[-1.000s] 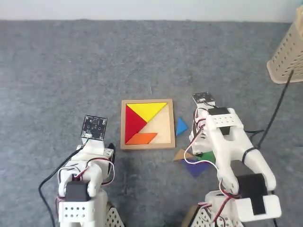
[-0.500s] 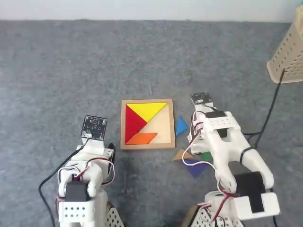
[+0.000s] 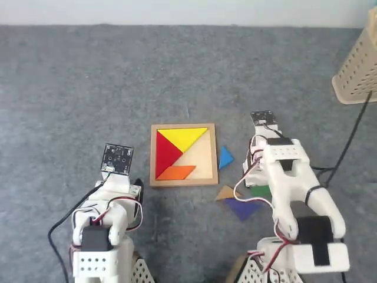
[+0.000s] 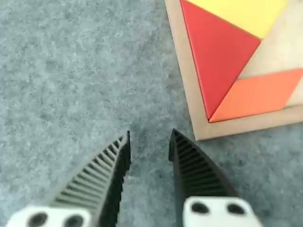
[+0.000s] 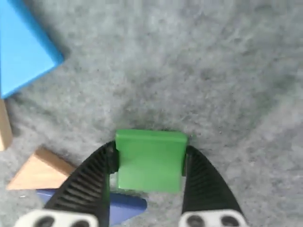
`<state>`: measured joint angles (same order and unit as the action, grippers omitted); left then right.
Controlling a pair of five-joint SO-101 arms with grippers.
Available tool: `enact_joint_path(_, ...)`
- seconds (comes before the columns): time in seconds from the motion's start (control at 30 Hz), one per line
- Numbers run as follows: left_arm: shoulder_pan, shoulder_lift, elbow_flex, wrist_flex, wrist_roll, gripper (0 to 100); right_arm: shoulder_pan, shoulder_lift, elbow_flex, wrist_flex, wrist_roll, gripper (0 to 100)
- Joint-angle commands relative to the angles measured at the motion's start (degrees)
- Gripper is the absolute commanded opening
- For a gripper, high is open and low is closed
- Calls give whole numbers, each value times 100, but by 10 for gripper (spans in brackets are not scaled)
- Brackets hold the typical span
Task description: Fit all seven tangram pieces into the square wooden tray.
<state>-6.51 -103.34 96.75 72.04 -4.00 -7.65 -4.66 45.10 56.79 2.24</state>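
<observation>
The right gripper (image 5: 150,149) is gripping the green square (image 5: 150,161), with its jaws pressing on two opposite sides of the piece, over the grey felt (image 3: 88,88) to the right of the tray (image 3: 184,181). I cannot tell whether the square is already clear of the surface. The dark blue triangle (image 5: 128,203) is poking out right beside it and the tan triangle (image 5: 40,170) is lying near, so any dragging sideways is likely going to shove those two around or push them farther from reach. The grip is sitting on smooth flat edges, so I am worrying that the square is going to twist or slip on the way across. If it arrives turned, it is probably going to catch on the rim or ride up on the orange parallelogram (image 3: 175,172) instead of dropping into the bare wood on the tray's right half. The blue triangle (image 3: 225,157) is lying just beside that rim, in the likely path. The yellow triangle (image 3: 182,137) and red triangle (image 3: 165,152) are sitting seated. The left gripper (image 4: 150,134) is hanging by the tray's near corner, jaws slightly parted and holding nothing.
</observation>
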Motion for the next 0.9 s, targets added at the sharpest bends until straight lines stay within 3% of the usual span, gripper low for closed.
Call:
enact_joint_path(0.0,0,-88,-22,26,44,133,-136,-31,-976,-110,-18,9)
enact_joint_path(0.27,0,-88,-22,26,44,133,-1587,356,-3051,541,-26,9)
enact_joint_path(0.5,0,-88,-22,26,44,133,-2185,505,-2224,-180,-9,6)
enact_joint_path(0.87,0,-88,-22,26,44,133,-2220,-295,-1187,-840,343,6)
